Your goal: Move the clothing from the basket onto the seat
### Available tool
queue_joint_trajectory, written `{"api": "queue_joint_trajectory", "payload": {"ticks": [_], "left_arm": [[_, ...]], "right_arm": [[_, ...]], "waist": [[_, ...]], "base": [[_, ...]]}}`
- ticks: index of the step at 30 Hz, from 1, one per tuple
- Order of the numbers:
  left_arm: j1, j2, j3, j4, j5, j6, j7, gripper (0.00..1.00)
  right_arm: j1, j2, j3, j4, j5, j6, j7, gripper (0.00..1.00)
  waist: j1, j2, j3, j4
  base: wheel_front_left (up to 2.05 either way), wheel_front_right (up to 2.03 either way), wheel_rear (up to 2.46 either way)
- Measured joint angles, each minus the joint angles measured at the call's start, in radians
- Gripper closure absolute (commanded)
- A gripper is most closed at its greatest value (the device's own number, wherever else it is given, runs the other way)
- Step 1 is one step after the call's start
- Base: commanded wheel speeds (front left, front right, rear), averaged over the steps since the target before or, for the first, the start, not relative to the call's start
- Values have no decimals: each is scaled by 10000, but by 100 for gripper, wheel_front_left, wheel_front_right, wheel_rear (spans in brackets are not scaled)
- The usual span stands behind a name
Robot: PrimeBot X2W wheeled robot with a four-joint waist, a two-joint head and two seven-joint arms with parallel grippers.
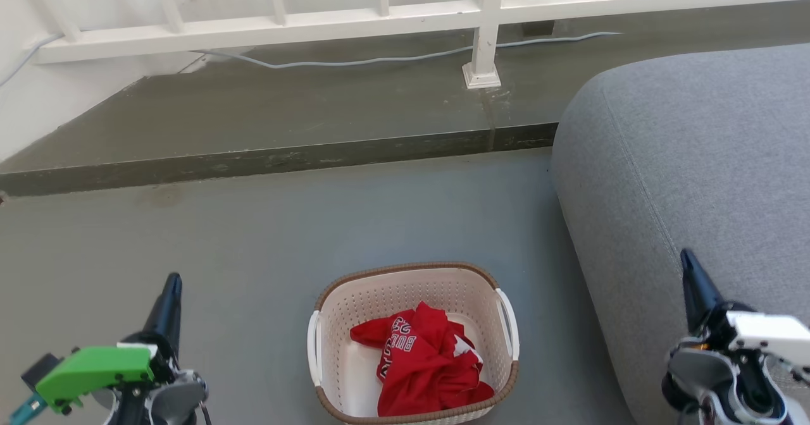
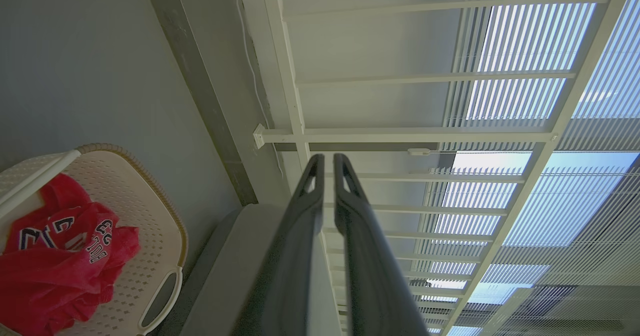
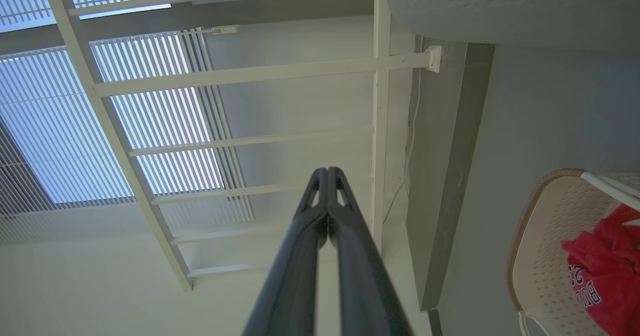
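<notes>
Jaws together, empty, on left gripper (image 2: pixel 327 162) and right gripper (image 3: pixel 327 172); clothing (image 1: pixel 424 365) lies in the basket (image 1: pixel 405 267) beside the seat (image 1: pixel 696 147).

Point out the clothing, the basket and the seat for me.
clothing (image 1: pixel 425 365): head view, middle of the crumpled red heap.
basket (image 1: pixel 392 298): head view, perforated far wall, inside.
seat (image 1: pixel 696 159): head view, top of the grey cushion.

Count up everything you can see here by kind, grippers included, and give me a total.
Basket: 1
Red clothing heap: 1, in the basket; separate pieces cannot be told apart
Grey seat: 1
Grippers: 2, left gripper and right gripper
Grey cable: 1
White railing: 1
Total: 7
</notes>
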Motion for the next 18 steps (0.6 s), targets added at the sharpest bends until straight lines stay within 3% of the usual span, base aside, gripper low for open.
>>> {"api": "queue_joint_trajectory", "payload": {"ticks": [1,18], "left_arm": [[59,-33,-2,105,0,0,0,0],[218,-15,-290,-63,357,0,-324,0]], "right_arm": [[108,52,13,109,0,0,0,0],[253,-31,109,79,-435,0,-228,0]], "waist": [[0,0,0,0],[0,0,18,-8]], "base": [[0,0,0],[0,0,0]]}}
